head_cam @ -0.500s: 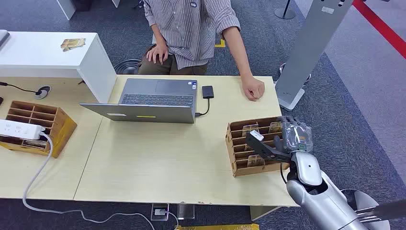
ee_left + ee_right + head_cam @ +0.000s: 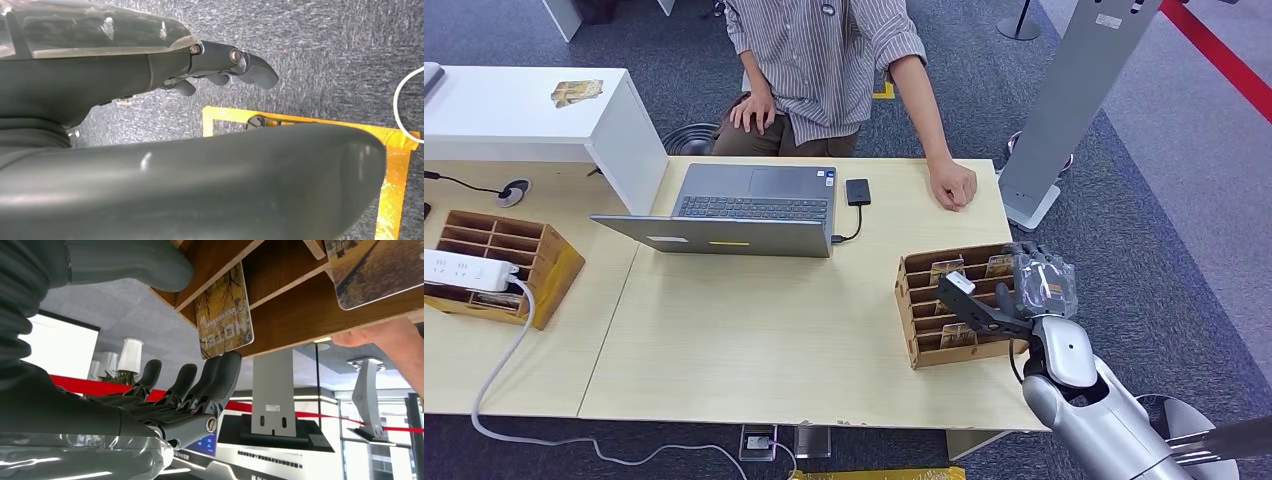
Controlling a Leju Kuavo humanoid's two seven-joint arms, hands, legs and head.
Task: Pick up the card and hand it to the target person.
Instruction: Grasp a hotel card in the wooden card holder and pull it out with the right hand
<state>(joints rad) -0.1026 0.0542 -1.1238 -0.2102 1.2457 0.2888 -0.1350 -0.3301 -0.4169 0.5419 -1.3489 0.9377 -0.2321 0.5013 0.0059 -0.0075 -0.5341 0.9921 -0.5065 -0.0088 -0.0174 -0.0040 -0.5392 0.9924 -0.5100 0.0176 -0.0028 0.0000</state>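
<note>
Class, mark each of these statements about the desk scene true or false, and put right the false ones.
1. The laptop is open on the desk. True.
2. The right robot hand already holds a card clear of the rack. False: it is at the wooden card rack, fingers near a card that sits in its slot.
3. A person sits across the desk with a fist on it. True.
4. The white power strip lies on the floor. False: it rests on a wooden organiser at the desk's left.
5. The left robot hand grips a card. False: it holds nothing, above carpet.
</note>
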